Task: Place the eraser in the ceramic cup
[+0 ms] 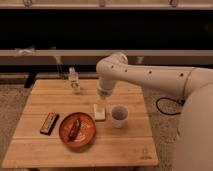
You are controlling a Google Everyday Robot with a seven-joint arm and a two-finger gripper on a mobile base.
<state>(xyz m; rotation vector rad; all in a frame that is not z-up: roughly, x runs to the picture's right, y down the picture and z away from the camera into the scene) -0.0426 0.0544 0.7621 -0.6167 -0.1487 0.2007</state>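
A pale rectangular eraser [99, 112] lies flat on the wooden table [125, 147], just left of a white ceramic cup [119, 116] that stands upright. My gripper [102, 98] hangs at the end of the white arm, directly above the eraser and close to its far end. The arm reaches in from the right. The cup stands to the right of the gripper.
An orange plate [77, 130] with dark food sits at the front left of the eraser. A dark flat bar [49, 122] lies further left. A small clear bottle [74, 80] stands at the back of the table. A dark shelf runs behind.
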